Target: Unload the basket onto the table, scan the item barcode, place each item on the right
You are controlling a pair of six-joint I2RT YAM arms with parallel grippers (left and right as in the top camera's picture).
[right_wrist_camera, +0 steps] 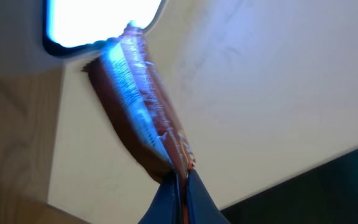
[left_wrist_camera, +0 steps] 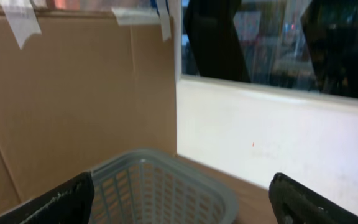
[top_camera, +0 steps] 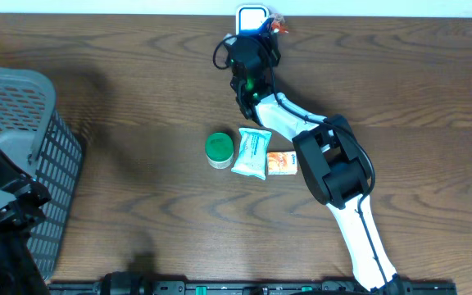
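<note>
Snack pkt by scanner; tub, pouch apart.

The right arm is stretched far forward; the right gripper is pinched tight on a packet; the left gripper is spread wide.

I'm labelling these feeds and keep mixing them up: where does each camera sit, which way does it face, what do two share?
Overhead: above the table, looking down; both arms show, the right end effector at the scanner.
Left wrist: on its arm, facing a cardboard wall; the open left end effector frames the basket.
Right wrist: on its arm, looking along the shut right end effector at a wrapped snack against the lit scanner.
Shared: scanner in overhead and right wrist; basket in overhead and left wrist.
</note>
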